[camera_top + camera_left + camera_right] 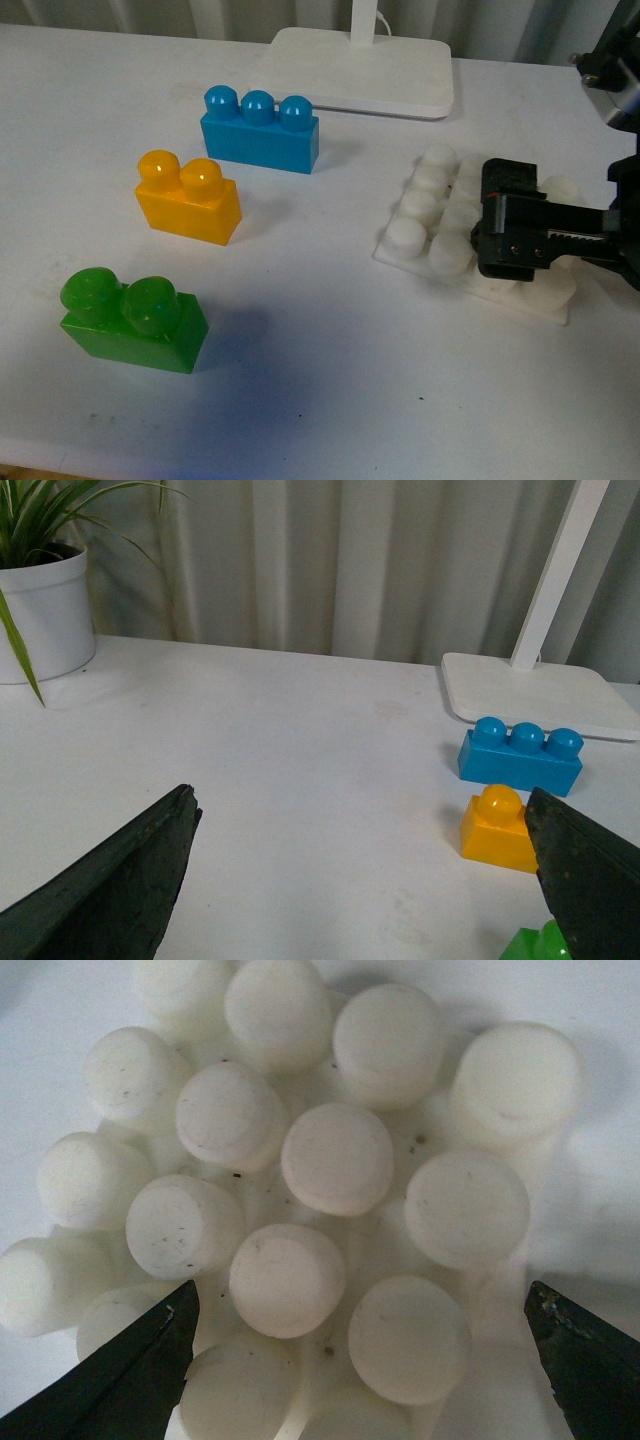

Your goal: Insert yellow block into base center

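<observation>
The green two-stud brick (132,320) sat nearest on the white counter (330,380), at the front left. Behind it and slightly to the right stood the yellow block (188,198), upright on the counter with its two studs up and nothing touching it. The blue three-stud brick (260,130) lay farther back again, so the three bricks formed a diagonal line, each apart from the next. Just behind the blue brick rested the flat white lamp foot (360,70) with its post rising out of view.

The base (408,236) lay on the right side of the counter, well apart from the yellow block, with its studs bare. The right hand (505,225) hung over the base's right half, reaching in from the right. In the right wrist view its two dark fingers (130,1380) were spread wide with studs showing between them and nothing pinched. Whether they touched the plate could not be told.

The left hand (360,820) did not show in the front view. In its own wrist view its fingers (110,890) were also spread wide and held nothing. Beyond them lay the counter, the blue brick, the yellow block partly hidden by one finger, and a sliver of green. A white plant pot (40,610) stood at the far edge before a pale curtain (330,560).
</observation>
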Tool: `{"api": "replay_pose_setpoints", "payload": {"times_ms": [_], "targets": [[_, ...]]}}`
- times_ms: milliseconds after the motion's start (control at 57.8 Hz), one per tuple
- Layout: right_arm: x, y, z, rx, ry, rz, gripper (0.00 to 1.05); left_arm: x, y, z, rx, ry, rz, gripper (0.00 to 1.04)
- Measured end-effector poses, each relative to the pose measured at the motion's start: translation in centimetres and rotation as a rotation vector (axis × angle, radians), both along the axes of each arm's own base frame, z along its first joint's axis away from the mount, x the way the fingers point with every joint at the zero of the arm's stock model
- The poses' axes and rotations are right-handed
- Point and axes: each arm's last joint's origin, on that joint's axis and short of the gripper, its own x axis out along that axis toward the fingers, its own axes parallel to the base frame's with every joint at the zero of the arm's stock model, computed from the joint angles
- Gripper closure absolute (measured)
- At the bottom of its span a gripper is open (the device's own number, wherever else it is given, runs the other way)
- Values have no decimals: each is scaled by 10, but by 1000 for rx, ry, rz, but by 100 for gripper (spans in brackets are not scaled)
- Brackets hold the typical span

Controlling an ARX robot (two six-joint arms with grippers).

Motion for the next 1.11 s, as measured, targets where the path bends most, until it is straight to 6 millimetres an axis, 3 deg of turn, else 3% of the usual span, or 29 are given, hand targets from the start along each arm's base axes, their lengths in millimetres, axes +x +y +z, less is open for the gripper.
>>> {"api": "replay_pose_setpoints", "payload": {"times_ms": [190, 623, 934, 1107], "targets": [[-1, 10, 0, 10, -4, 50, 9, 0, 0, 0, 0, 0, 0, 6], [-1, 9, -1, 11, -30, 220, 9, 0, 0, 0, 0, 0, 0, 6], [6, -6, -2, 18, -45, 270, 9, 0, 0, 0, 0, 0, 0, 6], [5, -15, 12, 62, -73, 245, 9, 0, 0, 0, 0, 0, 0, 6]]}}
